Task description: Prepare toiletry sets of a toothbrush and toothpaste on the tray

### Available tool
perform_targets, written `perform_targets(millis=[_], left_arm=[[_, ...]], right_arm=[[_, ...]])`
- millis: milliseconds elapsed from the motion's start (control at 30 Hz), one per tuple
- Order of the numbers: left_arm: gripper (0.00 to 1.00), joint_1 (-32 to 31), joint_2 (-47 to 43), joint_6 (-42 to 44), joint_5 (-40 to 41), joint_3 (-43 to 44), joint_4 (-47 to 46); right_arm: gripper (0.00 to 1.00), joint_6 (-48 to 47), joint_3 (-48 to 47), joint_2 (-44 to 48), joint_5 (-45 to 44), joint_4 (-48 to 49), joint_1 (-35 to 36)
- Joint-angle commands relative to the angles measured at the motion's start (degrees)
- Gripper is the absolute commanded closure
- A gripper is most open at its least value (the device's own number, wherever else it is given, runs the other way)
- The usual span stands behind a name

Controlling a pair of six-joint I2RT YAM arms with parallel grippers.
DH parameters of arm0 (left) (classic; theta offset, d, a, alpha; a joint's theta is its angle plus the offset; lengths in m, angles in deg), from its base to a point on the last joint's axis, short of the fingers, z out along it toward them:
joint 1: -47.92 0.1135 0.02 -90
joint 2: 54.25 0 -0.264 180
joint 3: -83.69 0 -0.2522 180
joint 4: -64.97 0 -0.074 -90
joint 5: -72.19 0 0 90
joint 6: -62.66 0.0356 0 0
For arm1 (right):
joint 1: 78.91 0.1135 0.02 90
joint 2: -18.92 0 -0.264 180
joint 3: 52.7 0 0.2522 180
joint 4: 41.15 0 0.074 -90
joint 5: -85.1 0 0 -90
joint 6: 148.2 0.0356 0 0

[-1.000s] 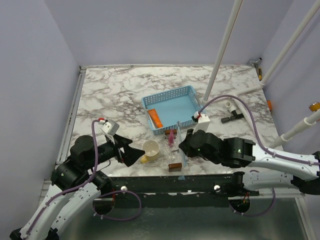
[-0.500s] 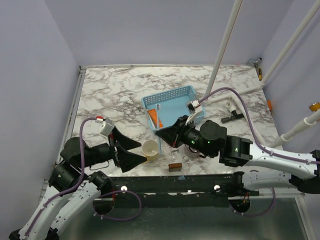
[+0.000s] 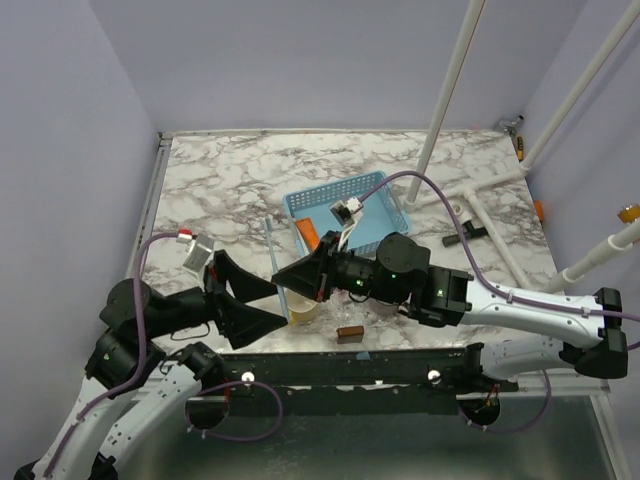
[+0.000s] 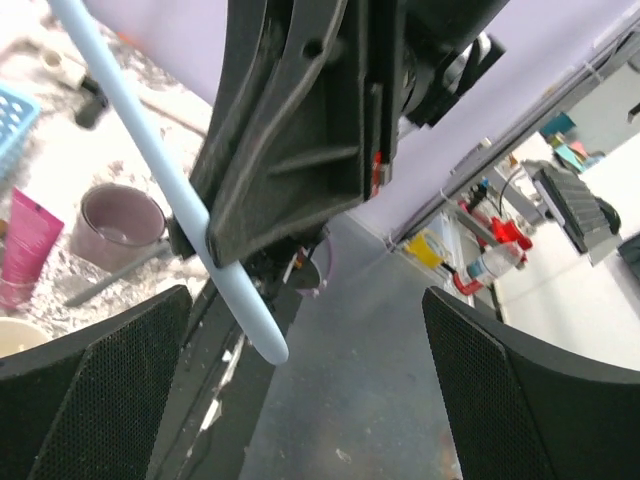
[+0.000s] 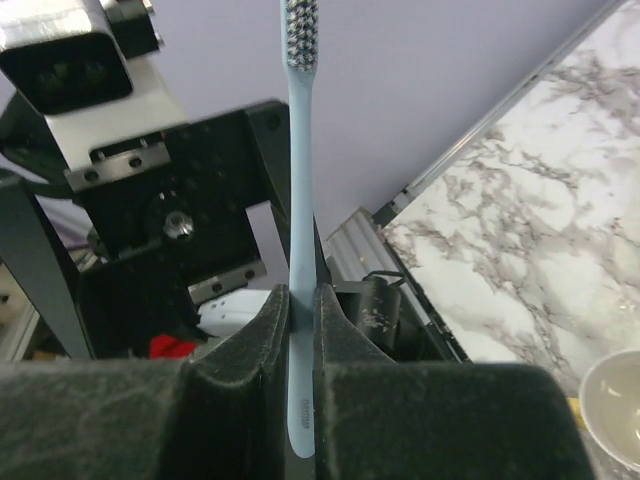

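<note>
Toothbrush aloft, clenched in right pincer; not yet in tray.

Gripped at lower handle, bristle end pointing away from pincer, above near part of desk, left of tray and close beside it. Orange toothpaste lying in tray; pink tube on desk. Left pincer released, jaws wide, facing brush, just beside right pincer. Probably a handover or regrip step. Next: either close left jaws squarely on free handle end, or swing right arm toward tray and lay brush by orange tube.
</note>
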Motion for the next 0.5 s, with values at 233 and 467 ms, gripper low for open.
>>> perform_targets(millis=[233,467], left_arm=[[0.01,-0.1,1.0,11.7,18.4,17.1,15.2],[0.01,-0.2,3.4,12.0,18.9,21.7,15.9]], right_arm=[[0.99,-3.0,-1.9,-0.8,19.6,-0.7,0.4],[0.99,-5.9,1.2,1.5,30.0,-2.3,0.4]])
